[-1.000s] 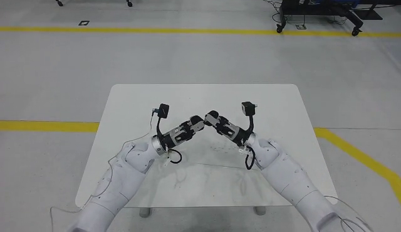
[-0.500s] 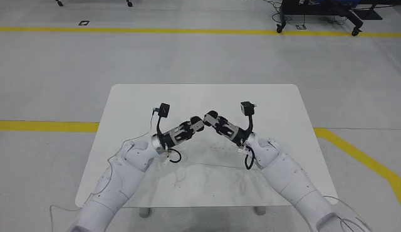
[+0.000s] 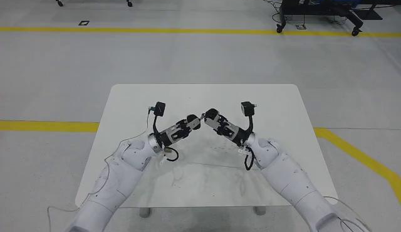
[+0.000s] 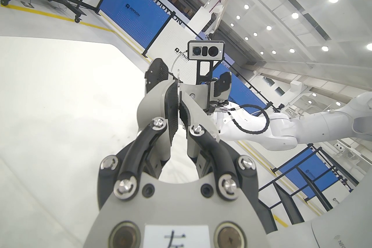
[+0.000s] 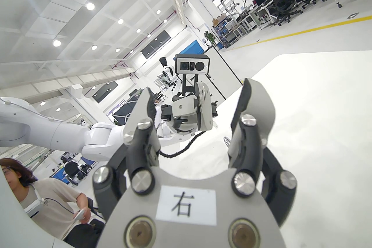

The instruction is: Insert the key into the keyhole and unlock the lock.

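Key — pinched in left pincer;

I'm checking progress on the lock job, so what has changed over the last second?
The left gripper and its wrist shifted slightly toward the table's left side. It is shut on a thin flat piece. The right gripper barely moved and is open, tip to tip with the left one. The left gripper grabbed the piece and the right one released it.

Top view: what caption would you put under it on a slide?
Above a white table, the shut left gripper points at the open right gripper, almost tip to tip.
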Robot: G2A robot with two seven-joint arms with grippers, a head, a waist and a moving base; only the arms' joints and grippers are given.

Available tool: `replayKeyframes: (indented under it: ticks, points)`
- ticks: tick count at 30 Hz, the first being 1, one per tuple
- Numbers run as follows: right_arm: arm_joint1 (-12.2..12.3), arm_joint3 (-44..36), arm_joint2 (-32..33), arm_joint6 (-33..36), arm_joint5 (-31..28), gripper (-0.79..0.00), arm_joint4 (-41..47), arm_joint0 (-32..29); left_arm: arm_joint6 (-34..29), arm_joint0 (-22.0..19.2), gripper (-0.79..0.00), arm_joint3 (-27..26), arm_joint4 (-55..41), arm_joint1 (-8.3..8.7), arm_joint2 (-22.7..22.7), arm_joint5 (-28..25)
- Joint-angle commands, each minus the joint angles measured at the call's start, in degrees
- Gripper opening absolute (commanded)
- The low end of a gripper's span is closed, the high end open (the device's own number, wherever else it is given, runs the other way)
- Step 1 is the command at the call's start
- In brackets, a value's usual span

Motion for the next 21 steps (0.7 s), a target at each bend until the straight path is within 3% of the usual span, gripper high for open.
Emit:
replayKeyframes:
  ticks: [1,4,9,15,19,20,21]
  points:
    - [0.0,0.0,0.0,0.0,0.0,0.0,0.0,0.0,-0.1,0.2,-0.785,-0.2,-0.3,0.06,-0.1,-0.2]
    - [0.0,0.0,0.0,0.0,0.0,0.0,0.0,0.0,-0.9,0.2,-0.785,-0.4,-0.5,0.15,-0.1,-0.3]
    - [0.4,-0.2,0.9,1.2,0.5,0.0,-2.7,0.3,-8.3,-0.8,-0.785,-0.1,-1.6,0.82,0.5,0.5]
    - [3.9,-1.9,7.0,10.3,-0.2,0.0,-12.2,0.1,-15.3,-1.6,-0.785,-0.6,-3.1,1.76,0.6,0.4]
    - [6.0,-6.4,9.5,15.5,-0.2,0.0,-12.5,-2.2,-18.1,-1.7,-0.785,-1.2,-3.2,2.14,1.1,0.6]
    - [6.4,-7.3,9.7,16.8,-0.2,-0.129,-11.9,-2.6,-18.9,-1.7,-0.785,-1.4,-3.4,2.23,1.3,0.5]
    - [6.8,-7.9,9.7,18.3,-0.2,-0.151,-11.2,-2.9,-19.7,-1.8,-0.785,-1.5,-3.7,2.31,1.5,0.3]
